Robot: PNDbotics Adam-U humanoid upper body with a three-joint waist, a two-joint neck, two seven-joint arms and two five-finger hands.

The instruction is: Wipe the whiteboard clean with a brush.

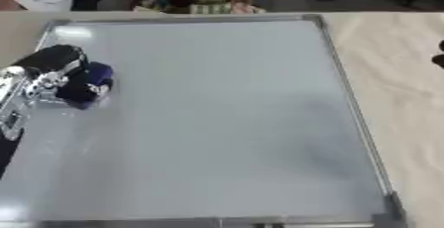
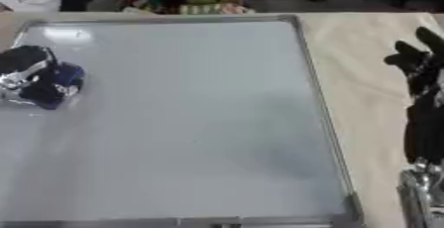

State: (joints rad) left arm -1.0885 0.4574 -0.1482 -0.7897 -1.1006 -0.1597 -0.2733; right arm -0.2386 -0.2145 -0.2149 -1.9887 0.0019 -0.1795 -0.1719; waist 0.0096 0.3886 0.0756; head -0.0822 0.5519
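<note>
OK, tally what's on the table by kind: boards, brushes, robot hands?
Whiteboard: 1
Brush, dark blue, in the left hand: 1
Robot hands: 2, the right hand idle on the table beside the board
Total: 4

The robot's left hand, at the left edge, is a black rounded shell over bright silver metal joints, with a silver forearm panel behind it. Its right hand, at the right edge, is black, with dark fingers above a silver wrist fitting.
</note>
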